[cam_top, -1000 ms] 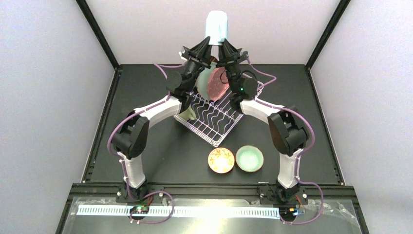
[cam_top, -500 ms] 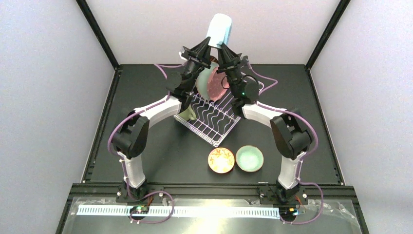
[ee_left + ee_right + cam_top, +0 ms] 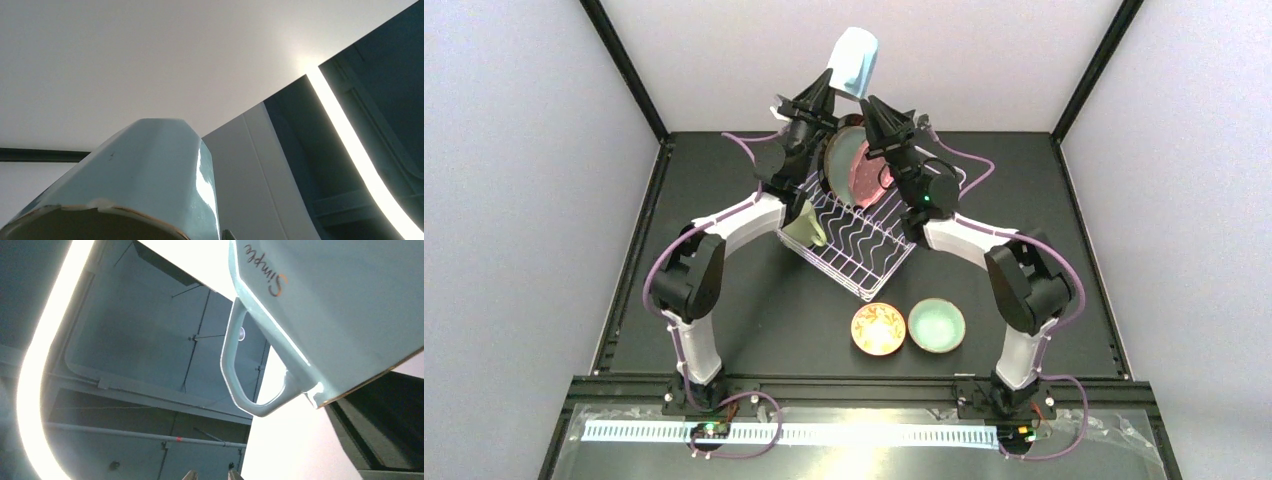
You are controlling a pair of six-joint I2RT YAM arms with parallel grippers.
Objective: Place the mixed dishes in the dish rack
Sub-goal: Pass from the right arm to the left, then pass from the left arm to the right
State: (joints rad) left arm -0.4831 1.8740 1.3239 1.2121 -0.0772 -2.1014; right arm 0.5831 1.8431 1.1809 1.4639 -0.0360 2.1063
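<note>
The blue mug [image 3: 852, 62] hangs high above the back of the table, and my left gripper [image 3: 826, 88] is shut on its rim from below. The left wrist view shows the mug's wall [image 3: 150, 175] at the lower left, with one fingertip [image 3: 227, 235] beside it. My right gripper [image 3: 869, 104] stands open just right of the mug, apart from it. In the right wrist view the mug [image 3: 340, 305] and its handle sit above the empty gripper [image 3: 211, 475]. The dish rack [image 3: 864, 255] holds a pink plate [image 3: 869, 170], a teal plate [image 3: 836, 165] and a light green mug [image 3: 807, 225].
A red-orange bowl [image 3: 878, 329] and a mint bowl [image 3: 936, 325] sit side by side on the black table in front of the rack. Both forearms reach up over the rack's back half. Black frame posts stand at the table's back corners.
The blue mug has moved left and up with my left gripper. My right gripper has let go of it, opened, and now stands apart from it.
</note>
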